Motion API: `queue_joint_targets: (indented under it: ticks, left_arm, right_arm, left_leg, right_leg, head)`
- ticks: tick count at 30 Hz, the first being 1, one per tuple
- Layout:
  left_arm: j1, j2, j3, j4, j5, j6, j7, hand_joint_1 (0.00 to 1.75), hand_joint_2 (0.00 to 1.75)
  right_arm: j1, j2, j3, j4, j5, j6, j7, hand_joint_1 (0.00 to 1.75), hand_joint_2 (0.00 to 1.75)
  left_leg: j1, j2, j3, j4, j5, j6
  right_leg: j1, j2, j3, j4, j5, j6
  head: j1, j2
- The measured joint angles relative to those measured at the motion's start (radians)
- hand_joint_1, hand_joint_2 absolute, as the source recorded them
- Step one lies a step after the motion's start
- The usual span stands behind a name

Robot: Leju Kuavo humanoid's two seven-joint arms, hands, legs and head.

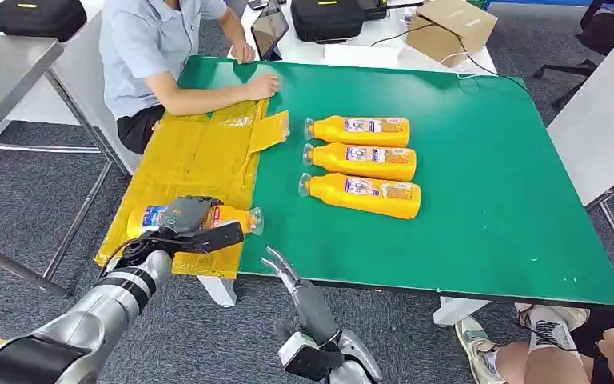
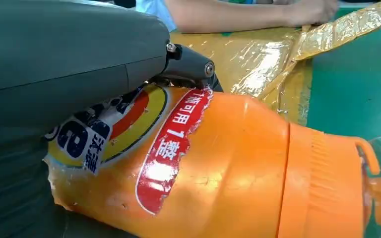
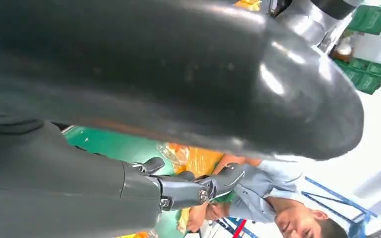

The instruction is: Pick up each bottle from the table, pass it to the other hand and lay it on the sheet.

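Observation:
My left hand (image 1: 185, 226) grips an orange bottle (image 1: 237, 217) that lies sideways over the near end of the yellow sheet (image 1: 196, 156), its clear cap toward the green mat. Up close, the bottle (image 2: 228, 163) shows a torn red and blue label under my left hand (image 2: 79, 69). Whether the bottle rests on the sheet I cannot tell. Three more orange bottles lie side by side on the green table (image 1: 488, 200): far (image 1: 360, 130), middle (image 1: 361, 162), near (image 1: 364, 195). My right hand (image 1: 286, 274) hovers at the table's front edge, fingers (image 3: 188, 188) apart and holding nothing.
A person in a blue shirt (image 1: 148, 48) sits at the table's far left with one hand (image 1: 261, 86) on the sheet's far end. A tablet (image 1: 269, 29), black cases and a cardboard box (image 1: 450, 28) stand beyond the green top. Another person's shoes (image 1: 528, 332) are at lower right.

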Motion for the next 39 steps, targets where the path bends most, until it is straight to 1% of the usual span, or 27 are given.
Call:
queue_joint_targets:
  ticks: [3,6,10,14,15,20,23,26,34,39]
  left_arm:
    - [-0.007,-0.002,0.005,0.010,0.039,-0.054,-0.001,0.00,1.75]
    - [-0.016,-0.015,0.038,0.013,0.133,-0.128,-0.001,0.00,1.75]
    - [-0.030,-0.041,0.126,0.013,0.316,-0.247,-0.019,0.00,1.75]
    - [-0.031,-0.060,0.198,0.011,0.449,-0.378,-0.075,0.00,1.75]
    - [-0.031,-0.064,0.208,0.011,0.466,-0.391,-0.080,0.00,1.75]
    - [-0.030,-0.072,0.236,0.010,0.496,-0.410,-0.092,0.00,1.75]
    - [-0.013,-0.077,0.241,-0.010,0.560,-0.427,-0.126,0.00,1.75]
    - [0.023,-0.091,0.241,-0.075,0.631,-0.402,-0.170,0.00,1.75]
    - [0.097,-0.096,0.216,-0.255,0.877,-0.444,-0.193,0.00,1.75]
    - [0.155,-0.100,0.217,-0.404,1.124,-0.445,-0.190,0.00,1.75]
  right_arm:
    - [0.000,0.000,0.000,0.003,-0.002,-0.002,0.000,0.00,0.00]
    - [-0.002,0.000,0.000,0.008,-0.003,-0.010,0.000,0.00,0.00]
    - [-0.010,0.003,0.000,0.023,-0.005,-0.026,0.000,0.00,0.00]
    - [-0.021,0.003,0.002,0.043,-0.025,-0.046,0.000,0.00,0.00]
    - [-0.023,0.003,0.003,0.047,-0.027,-0.050,0.000,0.00,0.00]
    - [-0.028,0.003,0.011,0.060,-0.037,-0.055,0.000,0.00,0.00]
    - [-0.032,0.003,0.016,0.069,-0.048,-0.058,0.000,0.00,0.00]
    - [-0.032,0.003,0.018,0.076,-0.059,-0.063,0.000,0.00,0.00]
    - [-0.036,0.000,0.025,0.094,-0.056,-0.071,0.000,0.00,0.00]
    - [-0.035,-0.005,0.027,0.098,-0.057,-0.094,0.000,0.00,0.00]
  left_leg:
    - [0.000,-0.001,0.001,0.000,0.000,0.000]
    - [0.000,-0.001,0.002,0.000,0.000,0.000]
    - [0.000,-0.001,0.003,0.000,0.000,0.000]
    - [0.000,-0.001,0.003,0.000,0.000,0.000]
    - [0.000,0.000,0.003,0.000,0.000,0.000]
    - [0.000,0.000,0.003,0.000,0.000,0.000]
    - [0.000,0.000,0.003,0.000,0.000,0.000]
    - [0.000,0.000,0.001,0.000,0.000,0.000]
    - [0.000,0.000,0.001,0.000,0.000,0.000]
    - [0.000,0.000,0.001,0.000,0.000,0.000]
  right_leg:
    - [0.000,0.000,0.001,0.000,0.000,0.000]
    - [0.000,0.000,0.002,0.000,0.000,0.000]
    - [0.000,0.000,0.003,0.000,0.000,0.000]
    - [0.000,0.000,0.003,0.000,0.000,0.000]
    - [0.000,0.000,0.003,0.000,0.000,0.000]
    - [0.000,0.000,0.003,0.000,0.000,0.000]
    - [0.000,0.000,0.002,0.000,0.000,0.000]
    - [0.000,0.000,0.001,0.000,0.000,0.000]
    - [0.000,0.000,0.001,0.000,0.000,0.000]
    - [0.000,0.000,0.001,0.000,0.000,0.000]
  head:
    - [0.000,0.000]
    - [0.000,0.000]
    - [0.000,0.000]
    - [0.000,0.000]
    - [0.000,0.000]
    - [0.000,0.000]
    - [0.000,0.000]
    - [0.000,0.000]
    - [0.000,0.000]
    - [0.000,0.000]
